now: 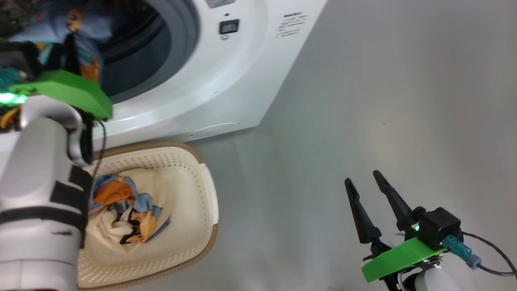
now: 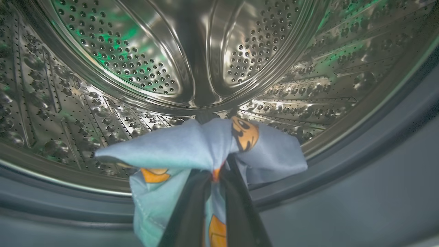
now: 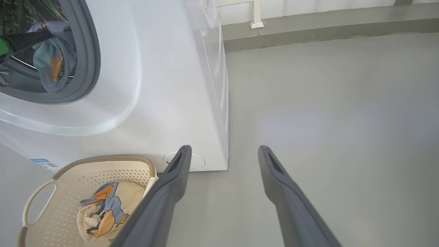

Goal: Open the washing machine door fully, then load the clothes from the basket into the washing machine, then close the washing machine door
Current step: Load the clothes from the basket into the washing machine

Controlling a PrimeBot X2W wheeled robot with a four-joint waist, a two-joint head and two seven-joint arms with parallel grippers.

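Observation:
My left gripper (image 2: 217,164) is shut on a light-blue bear-print garment (image 2: 192,147), holding it just inside the grey rubber ring of the white washing machine (image 1: 226,81), in front of the perforated steel drum (image 2: 113,58). The head view shows that garment (image 1: 80,36) hanging at the opening; so does the right wrist view, garment (image 3: 51,58). The cream basket (image 1: 202,194) stands on the floor before the machine with more clothes (image 1: 125,210) in it: a blue bear piece on a cream cloth. My right gripper (image 1: 363,182) hangs open over bare floor. The door is out of view.
Grey floor (image 1: 383,101) spreads to the right of the washing machine. A wall base and a white post foot (image 3: 256,24) lie behind the machine's side. The basket's handles are at its left and right ends.

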